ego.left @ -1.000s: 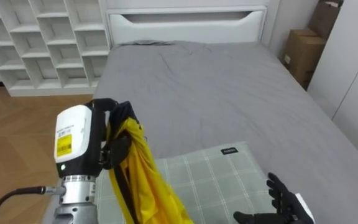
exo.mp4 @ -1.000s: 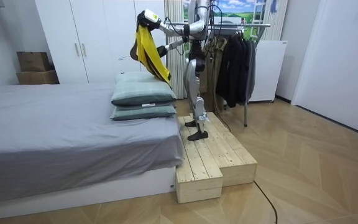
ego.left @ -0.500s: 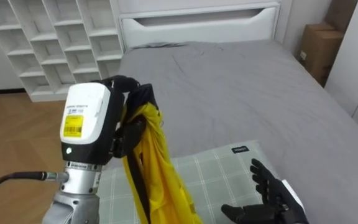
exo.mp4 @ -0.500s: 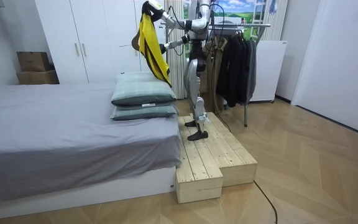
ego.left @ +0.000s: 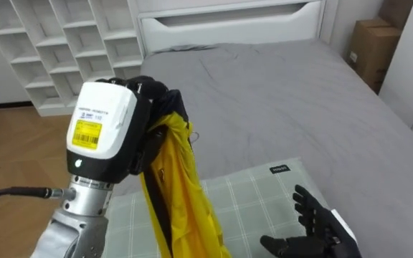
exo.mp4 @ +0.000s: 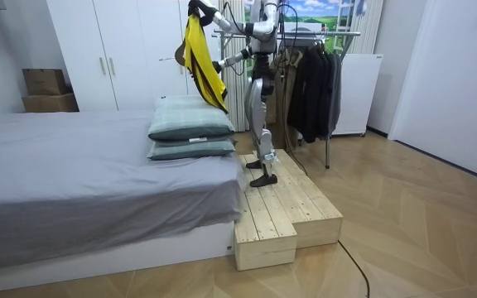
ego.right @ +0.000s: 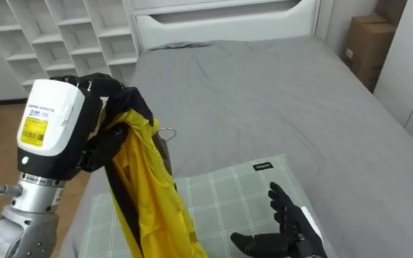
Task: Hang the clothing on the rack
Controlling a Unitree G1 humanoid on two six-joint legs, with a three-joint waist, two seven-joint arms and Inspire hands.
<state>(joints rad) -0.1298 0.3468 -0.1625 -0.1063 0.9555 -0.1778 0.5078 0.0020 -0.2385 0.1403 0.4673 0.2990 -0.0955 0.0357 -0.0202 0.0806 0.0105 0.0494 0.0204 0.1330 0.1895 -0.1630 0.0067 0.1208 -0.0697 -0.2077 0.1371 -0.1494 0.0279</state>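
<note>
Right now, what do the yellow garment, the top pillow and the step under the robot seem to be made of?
The yellow garment: thin, smooth fabric, slightly shiny, maybe synthetic; hangs in long folds. The top pillow: soft matte checked cloth, probably cotton. The step: bare pale wooden planks, seams visible.

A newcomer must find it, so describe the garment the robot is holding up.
At the end of the grey bed, the robot stands on a wooden platform beside stacked green pillows. Its left hand grips a garment hanging above them. It is bright yellow with black trim, unlike the dark clothes on the rack.
</note>
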